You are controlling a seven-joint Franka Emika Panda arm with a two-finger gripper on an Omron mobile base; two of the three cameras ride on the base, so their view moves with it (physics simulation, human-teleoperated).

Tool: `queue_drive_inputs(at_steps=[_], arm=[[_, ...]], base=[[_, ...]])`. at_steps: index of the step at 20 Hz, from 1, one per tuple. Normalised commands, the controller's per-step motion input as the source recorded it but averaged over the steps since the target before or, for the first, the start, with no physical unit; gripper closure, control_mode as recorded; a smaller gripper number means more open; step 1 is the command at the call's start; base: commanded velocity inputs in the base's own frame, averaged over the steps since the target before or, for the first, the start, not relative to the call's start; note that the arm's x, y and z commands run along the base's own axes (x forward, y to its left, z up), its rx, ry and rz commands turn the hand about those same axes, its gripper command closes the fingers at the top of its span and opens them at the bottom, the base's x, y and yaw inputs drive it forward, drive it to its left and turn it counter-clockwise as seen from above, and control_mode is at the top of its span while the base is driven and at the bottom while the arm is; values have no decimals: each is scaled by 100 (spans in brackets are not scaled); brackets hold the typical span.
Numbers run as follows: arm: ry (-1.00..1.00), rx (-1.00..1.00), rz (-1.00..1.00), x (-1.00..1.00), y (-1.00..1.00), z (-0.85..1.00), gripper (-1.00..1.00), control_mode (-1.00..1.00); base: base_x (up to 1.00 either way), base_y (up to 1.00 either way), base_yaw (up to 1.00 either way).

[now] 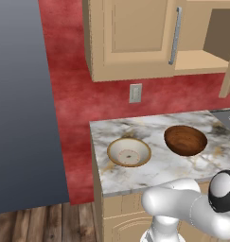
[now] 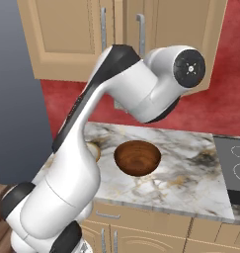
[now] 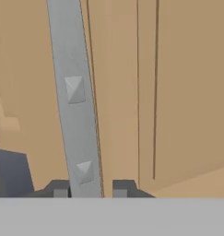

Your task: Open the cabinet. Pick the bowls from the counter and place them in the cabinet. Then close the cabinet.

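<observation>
Left base view: cream bowl [image 1: 129,152] sits left on the marble tabletop [image 1: 149,172], brown bowl [image 1: 185,141] just right of it, apart. Above, the cabinet [image 1: 130,40] has its left door shut and its right door [image 1: 228,71] swung out, shelf [image 1: 199,61] exposed. Hand view: my tool [image 3: 90,189] straddles the silver bar handle [image 3: 74,99], one fingertip [image 3: 60,188] on each side; can't tell if the pads actually press on it.
</observation>
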Motion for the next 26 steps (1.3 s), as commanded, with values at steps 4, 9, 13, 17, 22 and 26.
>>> queue_drive_inputs(at_steps=[4, 9, 13, 17, 22, 26], arm=[[-8, 1, 16, 0, -19, -22, -100, -100], [-1, 0, 8, -13, -16, -4, -100, -100], [0, 0, 0, -37, -1, 0, -100, -100], [0, -1, 0, -42, 2, 0, -100, -100], [-7, -6, -4, -45, 47, 0, -100, -100], [-25, -9, -9, -37, 80, -4, -100, -100]], base=[[0, 0, 0], [0, 0, 0], [0, 0, 0], [0, 0, 0], [0, 0, 0], [0, 0, 0]])
